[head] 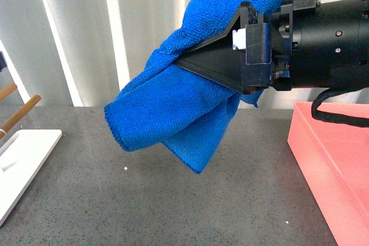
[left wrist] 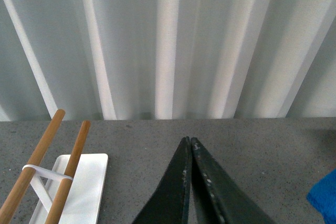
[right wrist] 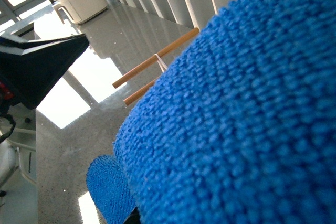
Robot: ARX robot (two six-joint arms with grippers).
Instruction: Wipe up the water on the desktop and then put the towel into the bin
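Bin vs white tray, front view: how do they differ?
The bin is salmon pink with raised straight walls; the tray is white and flat. The bin sits on the right of the desktop, the tray on the left with wooden rods over it. Both rest on it, partly out of frame.

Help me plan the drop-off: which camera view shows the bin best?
The front view: the bin shows a pink wall and rim at the right, though cropped by the frame edge. Neither wrist view shows any of it.
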